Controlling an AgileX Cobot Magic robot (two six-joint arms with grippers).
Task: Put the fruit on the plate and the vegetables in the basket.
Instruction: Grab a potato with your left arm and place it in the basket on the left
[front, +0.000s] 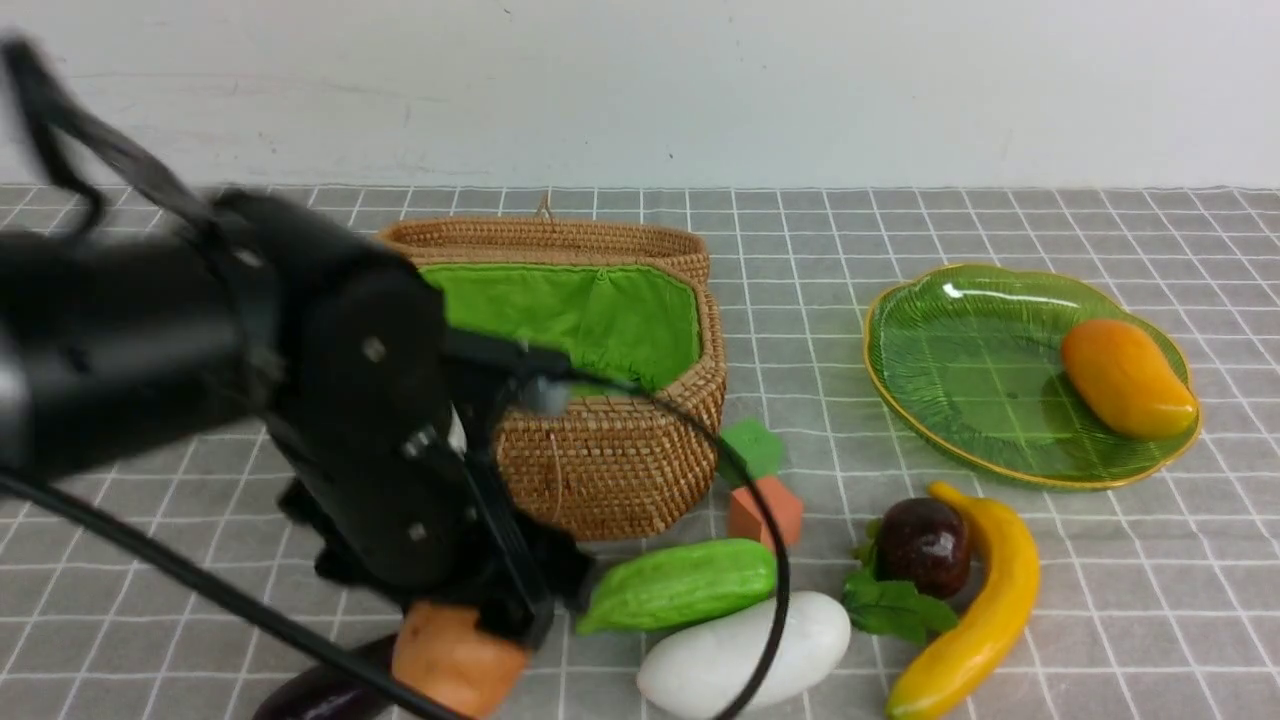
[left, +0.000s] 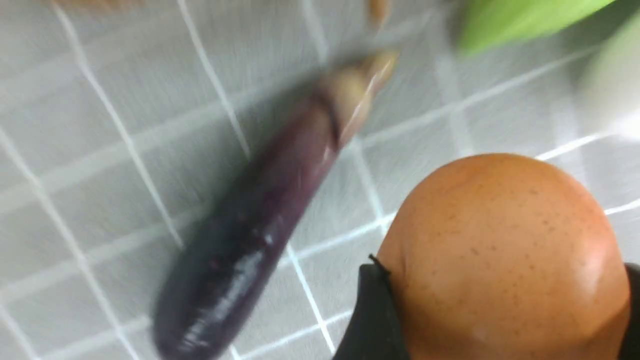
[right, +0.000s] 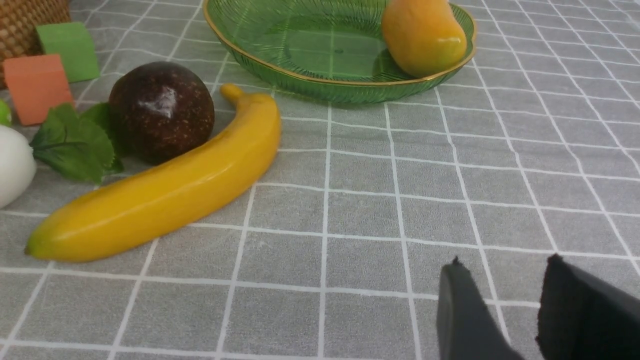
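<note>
grey checked cloth (front: 1100, 560); left end effector (left: 502, 320) pinching orange-brown tuber (left: 500, 225); right end effector (right: 505, 282) spread.

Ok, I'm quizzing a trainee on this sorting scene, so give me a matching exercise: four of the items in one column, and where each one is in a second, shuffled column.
1. mango
2. banana
3. potato
4. white gourd

A. gripped in the left jaws
B. on the cloth beside the dark round fruit
C. on the green plate
D. on the cloth next to the green gourd

Pairs: 1-C, 2-B, 3-A, 4-D
</note>
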